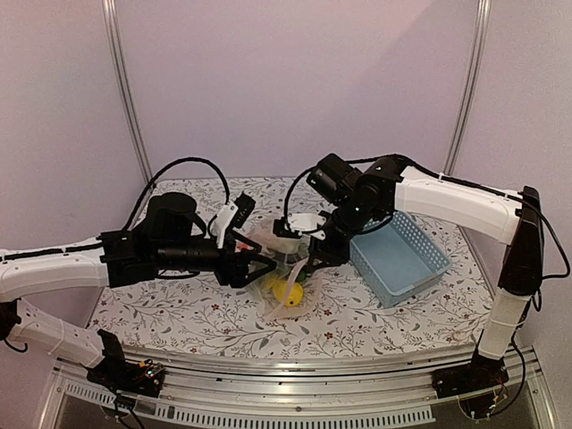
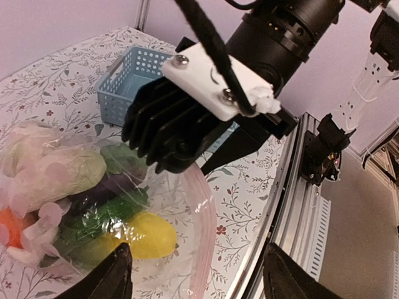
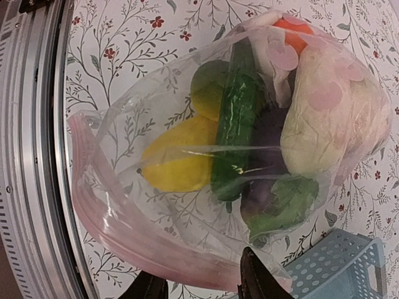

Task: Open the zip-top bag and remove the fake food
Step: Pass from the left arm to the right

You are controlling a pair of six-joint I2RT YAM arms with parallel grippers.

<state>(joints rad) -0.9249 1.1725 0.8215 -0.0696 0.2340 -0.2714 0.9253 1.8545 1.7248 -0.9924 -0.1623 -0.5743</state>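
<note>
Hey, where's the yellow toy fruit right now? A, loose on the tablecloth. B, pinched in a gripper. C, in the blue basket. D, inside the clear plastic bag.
D: the yellow fruit lies behind the clear plastic of the zip-top bag, right beside the green cucumber.

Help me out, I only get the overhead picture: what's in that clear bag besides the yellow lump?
Observer: The right wrist view shows a green cucumber lying beside the yellow piece in the zip-top bag.
Operator: Anything else?
Observer: A white cauliflower, with an orange piece at the bag's bottom end.
Operator: Which way does the opening face?
Observer: Its pink zip edge points at the table's metal rail.
</note>
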